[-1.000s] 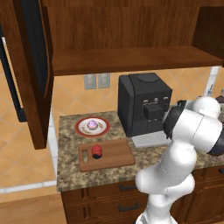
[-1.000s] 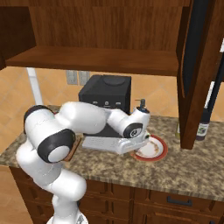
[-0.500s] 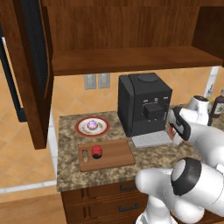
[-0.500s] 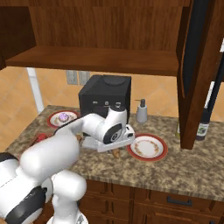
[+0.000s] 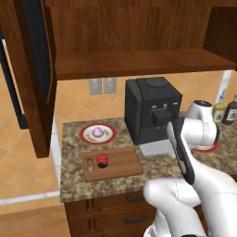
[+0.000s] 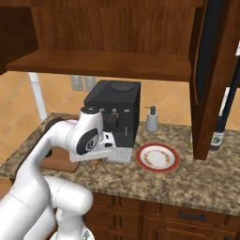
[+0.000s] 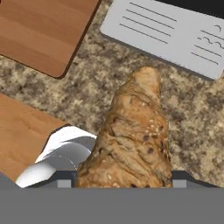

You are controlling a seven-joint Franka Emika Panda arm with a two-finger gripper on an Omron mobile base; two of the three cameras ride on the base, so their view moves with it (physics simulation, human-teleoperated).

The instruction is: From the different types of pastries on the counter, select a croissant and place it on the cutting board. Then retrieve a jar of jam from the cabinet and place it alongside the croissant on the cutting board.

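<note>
Gripping the croissant (image 7: 133, 140), the pincer (image 7: 124, 177) hangs above counter (image 7: 109, 70).

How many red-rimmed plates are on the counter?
2: one plate holding the cupcake left of the coffee machine, one plate right of it. Others may be hidden.

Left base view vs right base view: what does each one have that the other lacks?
Left base only: the jar of jam on the cutting board, and the cupcake on its plate. Right base only: a soap dispenser and part of the croissant under the hand. Both: the coffee machine, the counter and the cabinet.
</note>
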